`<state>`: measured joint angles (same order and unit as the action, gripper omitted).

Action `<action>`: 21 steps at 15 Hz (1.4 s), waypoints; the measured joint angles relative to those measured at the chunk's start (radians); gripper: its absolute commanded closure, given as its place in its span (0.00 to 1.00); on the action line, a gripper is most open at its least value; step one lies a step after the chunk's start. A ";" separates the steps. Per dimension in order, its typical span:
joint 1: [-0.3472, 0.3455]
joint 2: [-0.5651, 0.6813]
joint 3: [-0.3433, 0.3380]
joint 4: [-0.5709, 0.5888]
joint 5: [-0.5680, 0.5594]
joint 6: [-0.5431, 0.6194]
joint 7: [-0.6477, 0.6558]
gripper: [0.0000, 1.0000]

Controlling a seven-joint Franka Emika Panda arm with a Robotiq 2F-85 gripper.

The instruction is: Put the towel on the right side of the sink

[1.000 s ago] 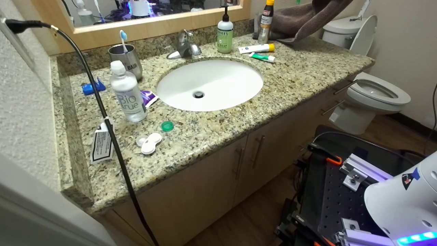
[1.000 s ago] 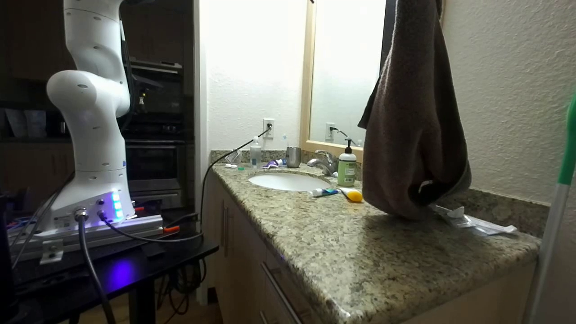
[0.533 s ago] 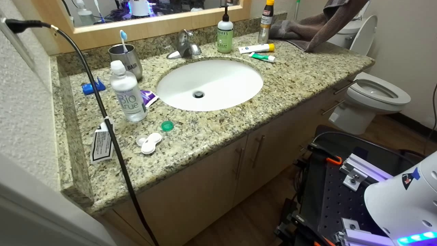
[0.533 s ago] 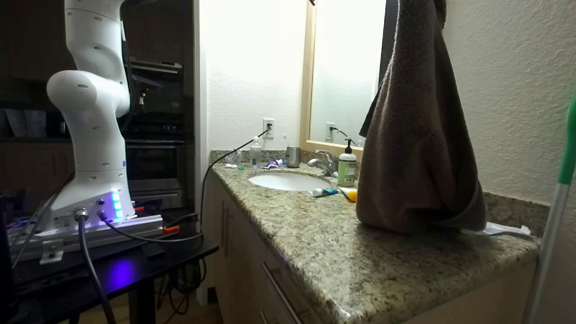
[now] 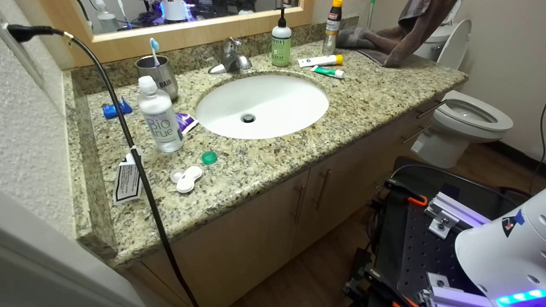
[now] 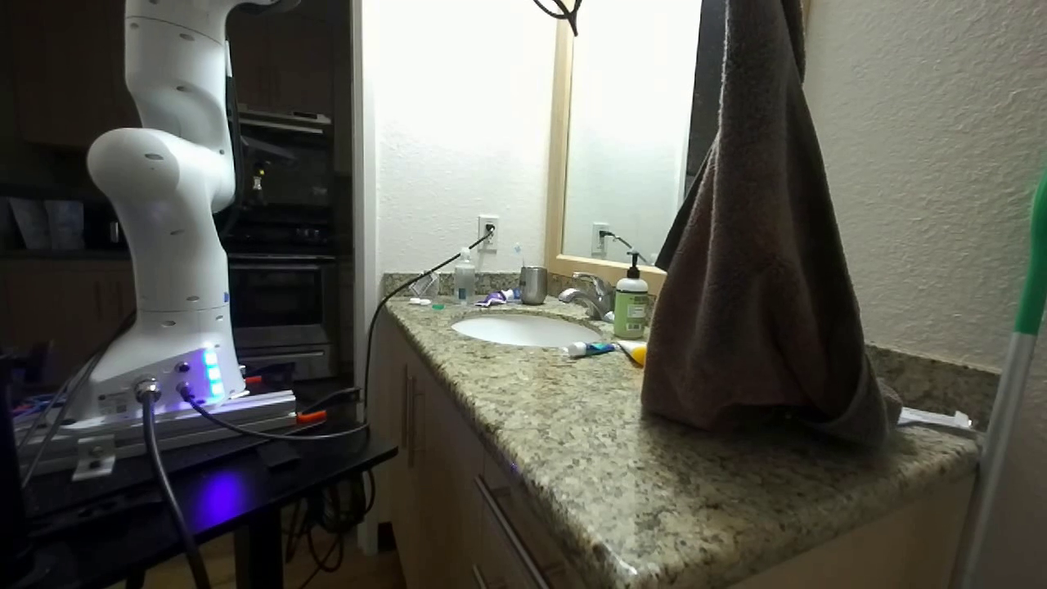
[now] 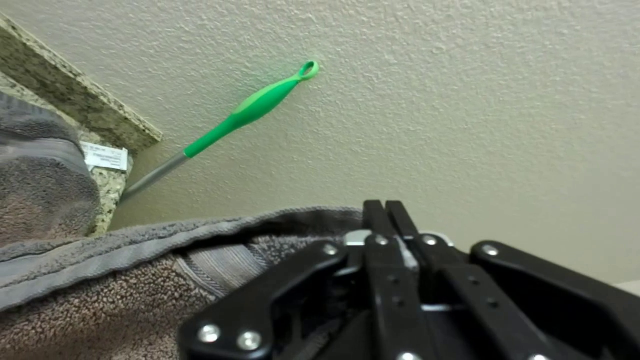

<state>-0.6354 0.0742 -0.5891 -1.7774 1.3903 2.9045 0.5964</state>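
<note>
The brown-grey towel hangs down from above in both exterior views (image 5: 401,40) (image 6: 761,311). Its lower part lies on the granite counter right of the sink (image 5: 290,91), beside the spray bottle; its upper part leaves the frame. The sink also shows in an exterior view (image 6: 523,330). In the wrist view the gripper (image 7: 384,206) has its fingers almost together, with the towel (image 7: 120,285) running up to the left finger and a pale sliver between the fingers. It is shut on the towel's upper edge. The gripper is out of frame in both exterior views.
The spray bottle (image 5: 332,27), soap pump (image 5: 281,42), yellow-capped tube (image 5: 318,61) and green tube (image 5: 327,71) stand or lie between sink and towel. A white wrapper (image 6: 936,420) lies behind the towel. A green-handled pole (image 7: 260,102) leans at the wall by the counter's end.
The towel has moved away from the spray bottle and mirror, toward the counter's far right end and front. More of its lower end now rests on the counter. The arm has shifted slightly.
</note>
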 measured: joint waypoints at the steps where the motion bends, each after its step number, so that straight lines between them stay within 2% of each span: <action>1: 0.000 0.011 -0.001 0.006 -0.018 -0.005 0.024 0.99; 5: -0.001 0.045 -0.011 0.023 -0.083 -0.009 0.090 0.99; 8: 0.006 0.049 0.000 0.035 -0.132 -0.008 0.077 0.99; 10: 0.023 0.046 0.016 0.036 -0.204 -0.029 0.059 0.99; 13: 0.059 0.067 0.021 0.041 -0.384 -0.143 0.132 0.99; 16: 0.075 0.159 0.024 0.089 -0.556 -0.267 0.253 0.99; 19: 0.041 0.303 0.024 0.169 -0.599 -0.403 0.345 0.99; 21: -0.017 0.399 0.025 0.186 -0.606 -0.462 0.365 0.99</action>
<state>-0.6521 0.4736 -0.5640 -1.5919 0.7844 2.4424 0.9611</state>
